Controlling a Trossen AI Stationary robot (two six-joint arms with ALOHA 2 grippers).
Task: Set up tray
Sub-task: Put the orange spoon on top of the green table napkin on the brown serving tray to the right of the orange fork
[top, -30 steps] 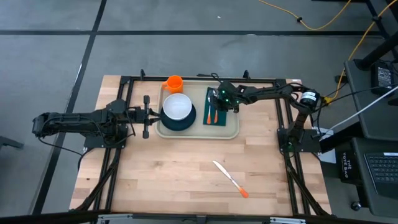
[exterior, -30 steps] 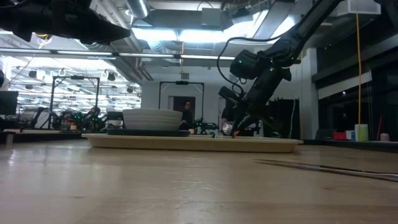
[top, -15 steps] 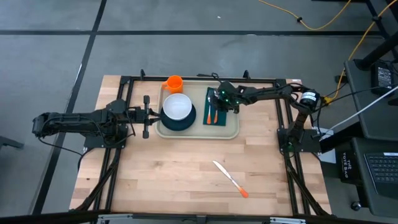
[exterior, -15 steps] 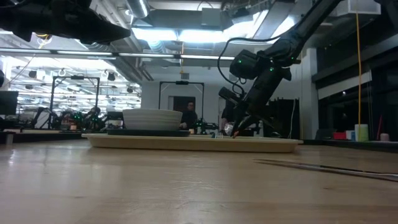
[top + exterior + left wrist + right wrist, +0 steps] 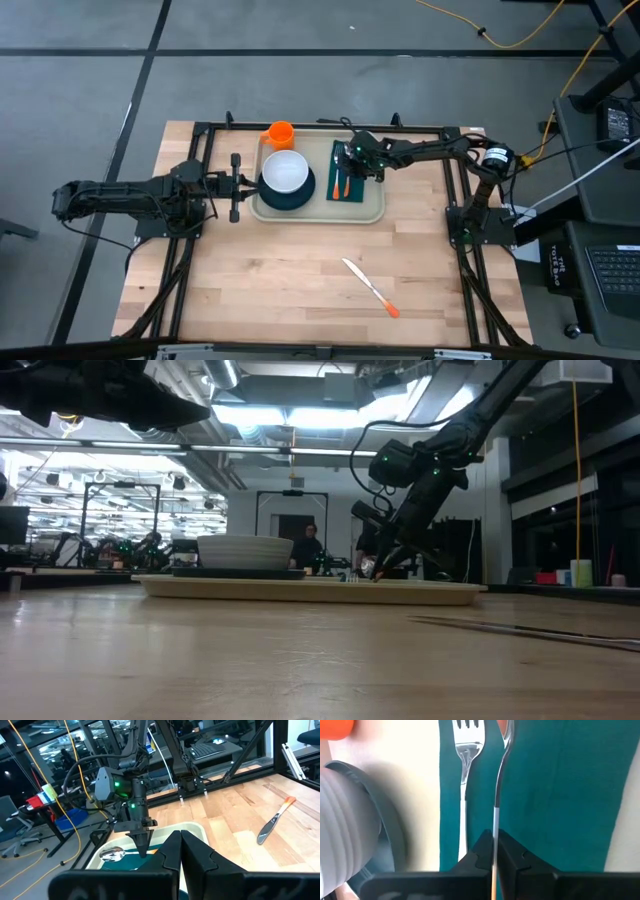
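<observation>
The cream tray [image 5: 320, 215] lies at the table's far middle. On it are a dark plate with a white bowl [image 5: 286, 172], an orange cup [image 5: 279, 133] and a dark green napkin [image 5: 356, 190]. A fork [image 5: 466, 750] and a spoon [image 5: 112, 854] lie on the napkin. My right gripper [image 5: 493, 851] stands over the napkin, pointing down and shut on the spoon. My left gripper [image 5: 180, 845] waits shut just off the tray's left edge [image 5: 252, 187]. My right gripper pinches the spoon's thin handle [image 5: 495, 815] between its two fingers, coming from above and pointing down. The handle runs straight out between the fingertips. The spoon's bowl [image 5: 112, 854] rests on the napkin.
A knife with an orange handle [image 5: 368, 286] lies on the bare wood toward the near right, clear of the tray. Black frame rails run along the table's left, right and far edges. People show in the room beyond the table.
</observation>
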